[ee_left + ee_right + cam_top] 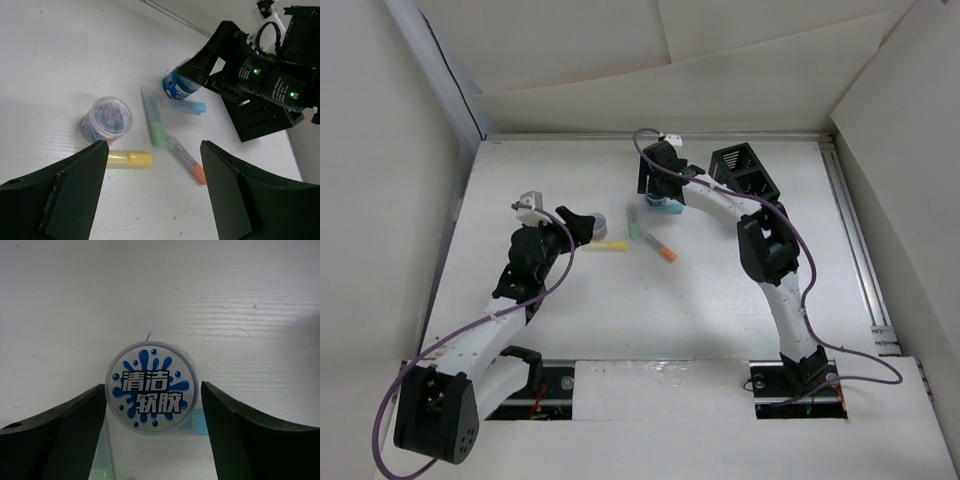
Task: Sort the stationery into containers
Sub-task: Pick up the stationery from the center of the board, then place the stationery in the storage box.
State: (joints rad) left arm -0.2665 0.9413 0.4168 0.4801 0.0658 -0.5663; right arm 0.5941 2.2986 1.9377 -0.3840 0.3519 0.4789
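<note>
My left gripper (582,224) (154,150) is open and empty, above the table just left of the stationery. Ahead of it lie a yellow marker (130,159) (610,245), a green marker (154,124) (634,222), a white marker with an orange tip (186,159) (661,247), a light blue marker (184,106) and a small clear jar of coloured clips (107,118) (605,221). My right gripper (656,192) (152,388) is open, one jaw on each side of the bluish-white round tub (148,392) (176,86). The black organizer (745,172) (257,120) stands to its right.
White walls close in the table on the left, back and right. A metal rail (855,250) runs along the right edge. The right arm (270,82) reaches across in front of the organizer.
</note>
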